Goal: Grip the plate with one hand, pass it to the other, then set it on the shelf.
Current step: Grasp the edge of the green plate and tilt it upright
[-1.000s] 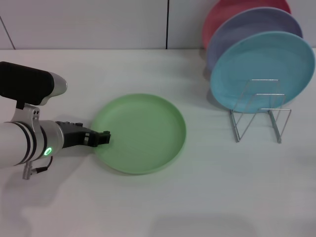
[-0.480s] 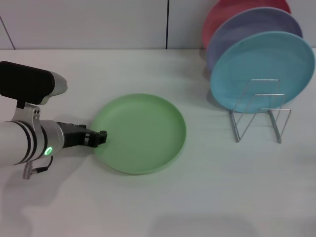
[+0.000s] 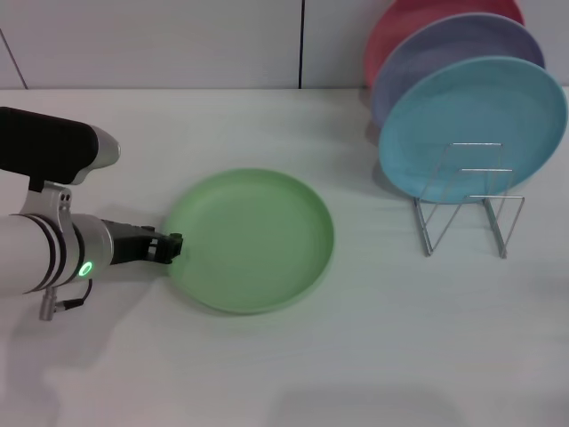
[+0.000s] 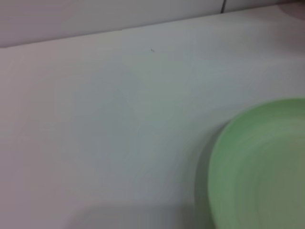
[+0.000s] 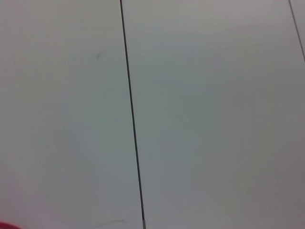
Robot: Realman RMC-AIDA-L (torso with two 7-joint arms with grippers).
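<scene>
Green plate [image 3: 249,240] lying flat mid-table, left rim touched by left gripper [image 3: 171,246], finger spread impossible to tell. Farther back toward right edge, wire rack [image 3: 468,209] holding blue plate [image 3: 471,124], lavender, red behind.

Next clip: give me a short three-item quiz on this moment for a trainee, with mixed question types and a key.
1. True or false: the green plate is already standing in the wire plate rack.
2. Multiple choice: where is the left gripper?
A. at the green plate's left rim
B. above the light blue plate
C. inside the rack
3. Fill in: behind the light blue plate in the rack stand a lavender plate and a ____ plate.

Key:
1. False; it lies flat on the white table, left of the rack.
2. A
3. Red. The right gripper is not in view.
</scene>
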